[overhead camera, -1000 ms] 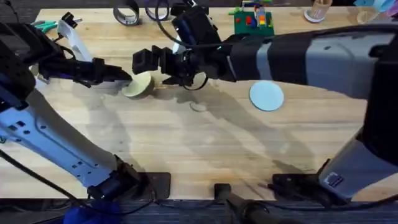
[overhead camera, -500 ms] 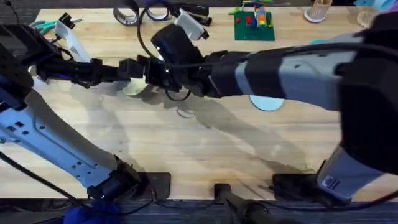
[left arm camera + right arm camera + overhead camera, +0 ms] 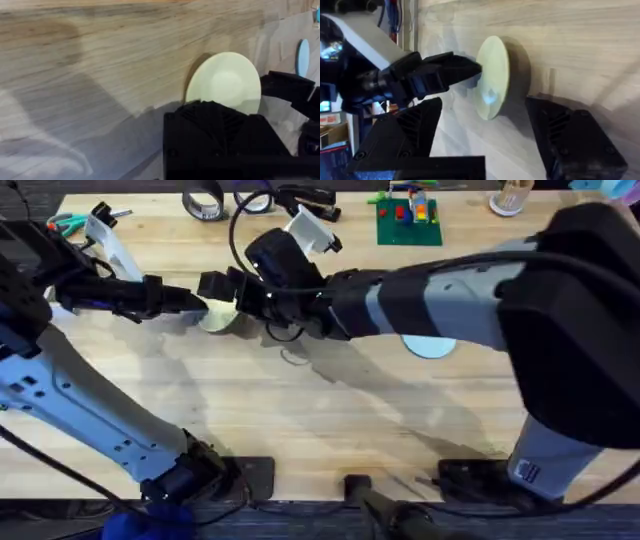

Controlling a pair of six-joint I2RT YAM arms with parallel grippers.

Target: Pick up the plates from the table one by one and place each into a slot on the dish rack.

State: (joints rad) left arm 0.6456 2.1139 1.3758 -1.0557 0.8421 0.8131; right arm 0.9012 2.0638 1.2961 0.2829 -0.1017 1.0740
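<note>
Currently the pale cream-yellow round plastic plate (image 3: 219,314) stands tilted on the light wooden table (image 3: 300,410), at ten o'clock overhead. The left gripper (image 3: 196,302) pinches its rim; the right gripper (image 3: 490,145) straddles it, open. Judged step: handover. Next: close squarely before release.

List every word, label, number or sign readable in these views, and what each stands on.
None can be read.
A small pale label on the right arm's base: too blurred to read.
The cream-yellow plate, the light blue plate and the table: no print shows.
</note>
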